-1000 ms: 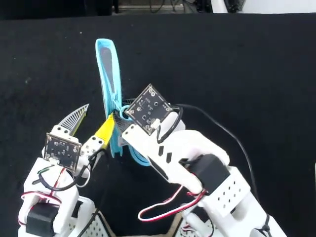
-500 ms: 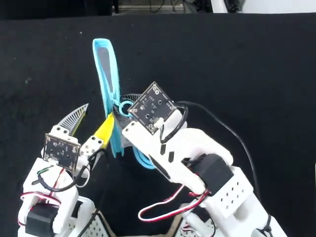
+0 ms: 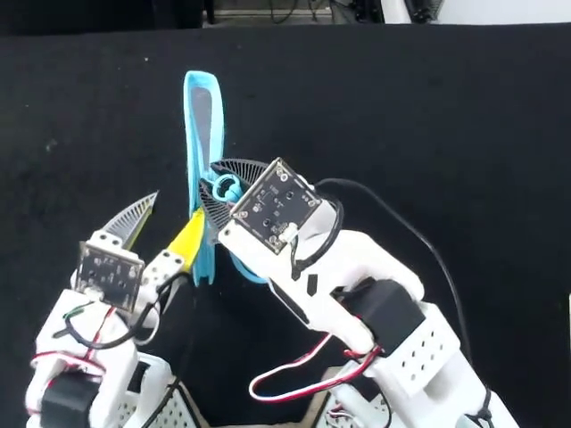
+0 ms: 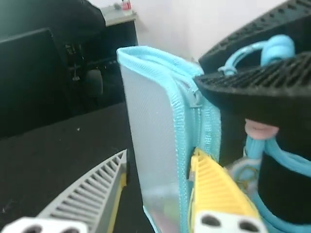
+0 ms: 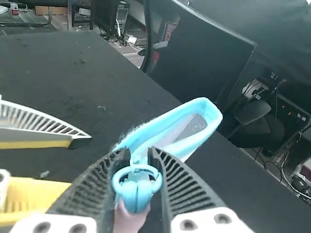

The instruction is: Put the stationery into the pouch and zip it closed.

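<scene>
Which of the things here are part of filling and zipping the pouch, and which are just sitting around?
Part of the job:
- blue pouch, hanging from the right gripper
- zipper pull ring
- right gripper, shut on the ring
- left gripper, open, yellow finger against the pouch

Just around:
- black table
- monitor and office chair in the room behind

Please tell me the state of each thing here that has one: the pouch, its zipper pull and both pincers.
Pouch: held up off the table, hanging from the right pincer.
Left pincer: open, its yellow finger touching the pouch.
Right pincer: shut on the zipper pull.
Zipper pull: gripped, not hanging free.
</scene>
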You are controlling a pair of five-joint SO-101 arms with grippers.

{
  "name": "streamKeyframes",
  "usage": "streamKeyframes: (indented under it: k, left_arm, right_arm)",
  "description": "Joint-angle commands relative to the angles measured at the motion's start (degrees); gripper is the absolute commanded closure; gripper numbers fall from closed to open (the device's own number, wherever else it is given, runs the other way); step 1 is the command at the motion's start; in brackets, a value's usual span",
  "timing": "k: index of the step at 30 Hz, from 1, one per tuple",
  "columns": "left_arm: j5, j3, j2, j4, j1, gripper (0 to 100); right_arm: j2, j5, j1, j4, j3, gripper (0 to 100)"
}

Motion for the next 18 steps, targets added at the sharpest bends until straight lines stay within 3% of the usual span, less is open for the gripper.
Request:
streamKeyframes:
  k: [1,9,18]
  left_arm:
    - [-0.4,-9.9,-0.3,7.2,3.3,79]
    - [-1.6,-9.3,-0.1,9.4,9.9,79]
    - [-2.9,-1.2,-0.2,1.1,9.9,79]
  right_arm:
    - [-0.4,0.5,-0.4,-1.8,-3.9,98.8]
    - [-0.4,0.5,-0.4,-1.7,-3.9,98.8]
    - [-0.7,0.6,-0.4,-0.2,-4.0,98.8]
